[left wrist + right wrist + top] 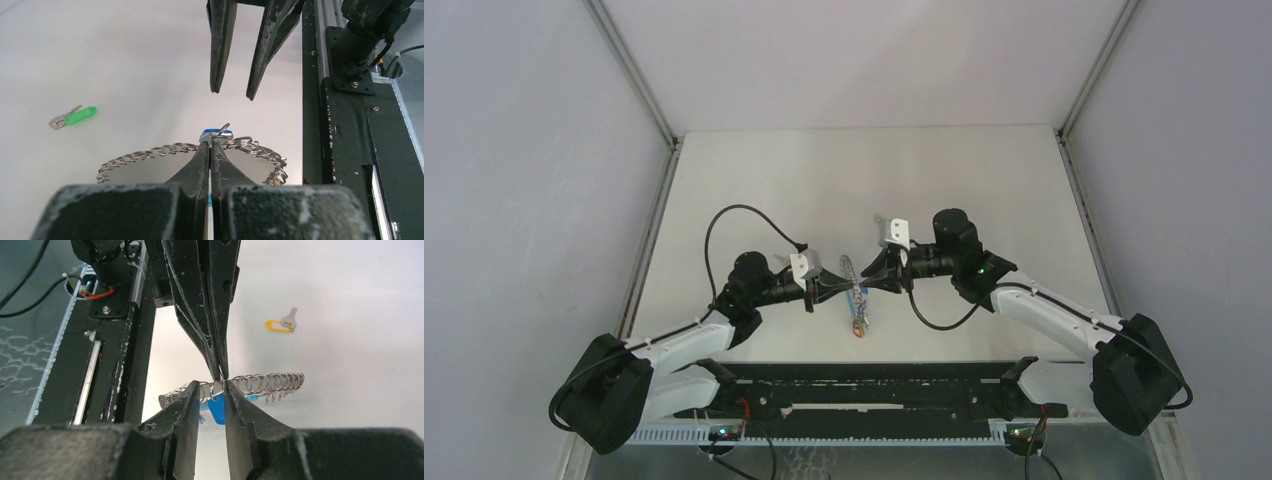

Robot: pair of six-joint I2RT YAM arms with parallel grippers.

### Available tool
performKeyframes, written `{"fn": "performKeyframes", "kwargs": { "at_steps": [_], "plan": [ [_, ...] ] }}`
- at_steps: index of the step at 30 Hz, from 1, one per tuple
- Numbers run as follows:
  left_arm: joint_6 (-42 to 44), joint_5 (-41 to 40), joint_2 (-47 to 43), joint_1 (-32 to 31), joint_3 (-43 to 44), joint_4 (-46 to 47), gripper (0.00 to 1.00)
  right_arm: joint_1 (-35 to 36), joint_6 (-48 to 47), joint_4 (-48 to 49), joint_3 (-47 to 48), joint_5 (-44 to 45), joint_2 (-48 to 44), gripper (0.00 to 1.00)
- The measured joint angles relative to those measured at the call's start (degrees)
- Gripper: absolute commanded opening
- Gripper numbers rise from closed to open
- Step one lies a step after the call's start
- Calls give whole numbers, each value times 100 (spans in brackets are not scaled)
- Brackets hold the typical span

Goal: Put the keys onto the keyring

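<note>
1. Table (824,180): the two arms meet nose to nose at mid-table, left gripper (829,290) pointing right, right gripper (879,270) pointing left.
2. Keyring (856,300): hangs between the two grippers, its long axis running near to far, across both sets of fingers.
3. Left gripper fingers (200,162) are pressed together, clamped on the keyring's wire at its top, just where the blue key (216,407) hangs.
4. Right gripper fingers (185,405) stand apart. The blue key's head sits in the gap between them, below the left tips; contact cannot be told.
5. Judgement: the right arm is nearer the blue key and the coming move turns on that gap.
6. Green key (75,116) and yellow key (281,325) lie loose near the middle of the table, well apart from the keyring.
7. Writing: none readable.
</note>
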Motion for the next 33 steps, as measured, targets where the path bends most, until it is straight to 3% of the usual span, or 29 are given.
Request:
{"fn": "performKeyframes", "kwargs": {
  "at_steps": [14, 20, 33],
  "plan": [
    [-57, 0, 26, 0, 0, 52, 0, 575, -566, -492, -4, 1043, 129, 19],
    [-85, -2, 42, 0, 0, 59, 0, 680, -645, -505, -66, 1375, 157, 1],
    [-96, -7, 42, 7, 0, 42, 0, 715, -678, -463, -103, 1587, 157, 0]
  ]
}}
